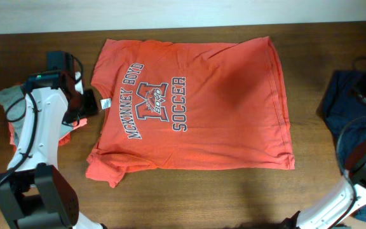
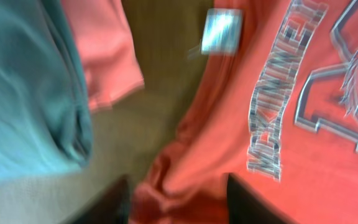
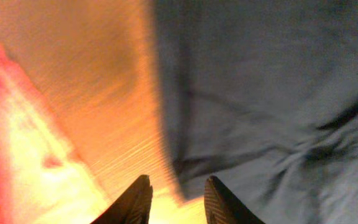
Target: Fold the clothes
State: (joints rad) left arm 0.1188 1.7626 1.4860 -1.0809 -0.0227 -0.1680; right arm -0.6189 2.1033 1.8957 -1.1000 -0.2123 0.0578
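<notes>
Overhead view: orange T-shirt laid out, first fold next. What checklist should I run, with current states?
1. T-shirt spread flat, print up: ok.
2. Lower sleeve smoothed: not ok, rumpled.
3. Left hand at the collar end, fingers apart: ok.
4. Left hand gripping fabric: not yet.
5. Right hand at the T-shirt: not ok, over the navy garment.

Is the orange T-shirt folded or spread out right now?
Spread out. The overhead view shows the orange T-shirt lying flat on the table, full lettering facing up, no fold made.
</notes>
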